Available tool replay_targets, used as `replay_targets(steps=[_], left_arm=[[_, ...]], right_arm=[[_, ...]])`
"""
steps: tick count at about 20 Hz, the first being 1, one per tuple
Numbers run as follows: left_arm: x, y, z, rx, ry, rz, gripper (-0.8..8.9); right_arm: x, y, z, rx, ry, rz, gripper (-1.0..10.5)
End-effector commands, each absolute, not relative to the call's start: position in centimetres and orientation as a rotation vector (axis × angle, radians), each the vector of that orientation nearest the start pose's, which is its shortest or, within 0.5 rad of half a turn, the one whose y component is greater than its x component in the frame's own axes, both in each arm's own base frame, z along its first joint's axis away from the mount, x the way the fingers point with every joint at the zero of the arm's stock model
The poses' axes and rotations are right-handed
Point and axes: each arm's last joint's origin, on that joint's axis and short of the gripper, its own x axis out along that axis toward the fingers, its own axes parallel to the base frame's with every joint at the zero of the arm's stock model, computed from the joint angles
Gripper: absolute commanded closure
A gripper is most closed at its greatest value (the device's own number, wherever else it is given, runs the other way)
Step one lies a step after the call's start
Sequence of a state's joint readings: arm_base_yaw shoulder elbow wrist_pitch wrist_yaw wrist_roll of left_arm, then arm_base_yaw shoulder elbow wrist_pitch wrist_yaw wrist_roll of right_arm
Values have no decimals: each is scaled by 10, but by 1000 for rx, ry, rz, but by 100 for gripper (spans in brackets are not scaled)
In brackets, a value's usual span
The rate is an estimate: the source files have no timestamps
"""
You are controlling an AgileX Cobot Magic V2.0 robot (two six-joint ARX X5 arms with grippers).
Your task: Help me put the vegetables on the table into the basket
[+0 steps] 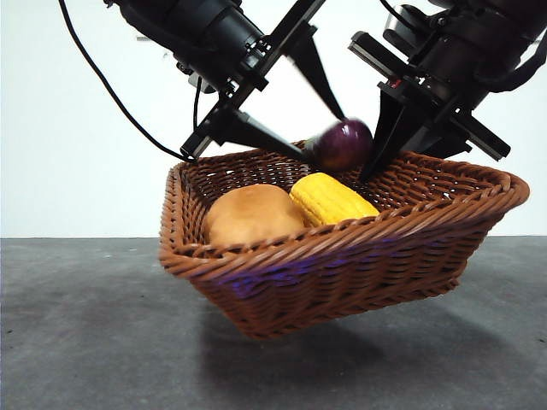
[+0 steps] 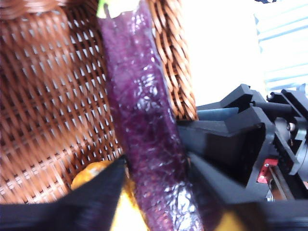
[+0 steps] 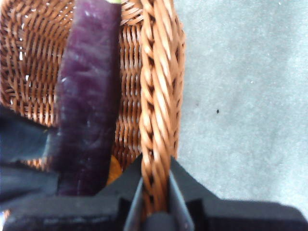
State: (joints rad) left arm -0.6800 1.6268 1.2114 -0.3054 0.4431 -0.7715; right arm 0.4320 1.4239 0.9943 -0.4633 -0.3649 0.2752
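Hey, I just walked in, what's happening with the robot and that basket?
The left end effector is opening around the purple eggplant, just above the wicker basket. The right end effector is clamped on the basket's braided rim, and the basket is tilted with one side raised off the grey table. The potato and corn cob already lie inside, side by side. Only the eggplant is not yet set down in the basket.

Woven wicker basket [image 1: 359, 256]; glossy eggplant [image 1: 344, 143]; matte table [image 1: 85, 342].
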Motion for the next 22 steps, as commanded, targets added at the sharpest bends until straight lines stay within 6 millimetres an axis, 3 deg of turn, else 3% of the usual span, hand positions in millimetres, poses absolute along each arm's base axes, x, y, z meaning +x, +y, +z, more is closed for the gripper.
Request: replay_targets(steps=[1, 7, 9, 12, 15, 18, 22], left_arm=[[269, -233, 257, -564, 1123, -731, 495], [265, -228, 270, -529, 1096, -877, 499], [258, -214, 289, -490, 1032, -905, 499], [239, -174, 326, -418, 918, -908, 499], [207, -125, 362, -330, 783, -848, 507], [175, -85, 383, -249, 665, -743, 810], [143, -57, 393, -124, 588, -642, 822]], right_arm=[[259, 132, 242, 214, 1005, 629, 958], [258, 131, 241, 204, 1012, 629, 958], [259, 131, 241, 205, 1012, 628, 958], [260, 131, 247, 213, 997, 629, 958], [266, 131, 273, 218, 965, 629, 958], [275, 120, 313, 211, 908, 611, 958], [282, 81, 363, 199, 848, 519, 959]])
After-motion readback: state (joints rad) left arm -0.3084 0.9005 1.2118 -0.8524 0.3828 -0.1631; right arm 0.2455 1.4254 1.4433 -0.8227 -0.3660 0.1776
